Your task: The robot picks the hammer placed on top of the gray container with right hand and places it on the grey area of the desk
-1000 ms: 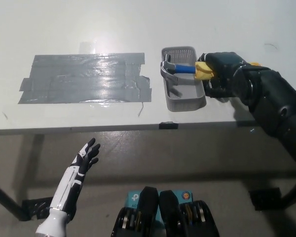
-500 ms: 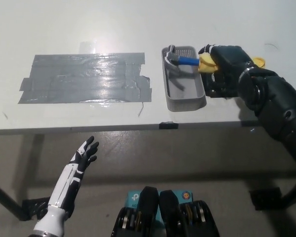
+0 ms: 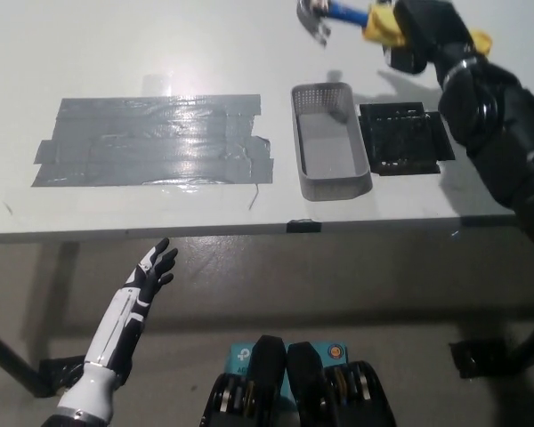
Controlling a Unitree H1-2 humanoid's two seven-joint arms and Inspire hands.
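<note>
Lifted clear of the gray container [image 3: 330,142] since half a second ago, the hammer [image 3: 338,14] now rides high at the picture's twelve to one o'clock, above the white desk [image 3: 160,44]; the container, where it lay a moment earlier, stands bare.

Largest in the scene, the desk carries the grey area [image 3: 151,140], a broad patch of tape strips at about ten o'clock from centre, well apart from the tool and with nothing lying on it. The black right arm reaches up from four o'clock, and the right hand [image 3: 423,31] is wrapped around the yellow end of the handle, the blue shaft and steel head jutting toward nine o'clock.

The container sits just right of centre, between tool and target. A black mesh square [image 3: 399,138] lies just beside it at three o'clock.

Resting low at seven o'clock, below the desk edge, the white left hand [image 3: 154,271] hangs idle with fingers spread and holding nothing.

The hammer looks stiff and head-heavy; held at the far end of the handle, it may want to droop or twist, so a firm hold is likely needed. On the way to the tape, the container's walls appear the only obstacle, and the present height should clear them.
</note>
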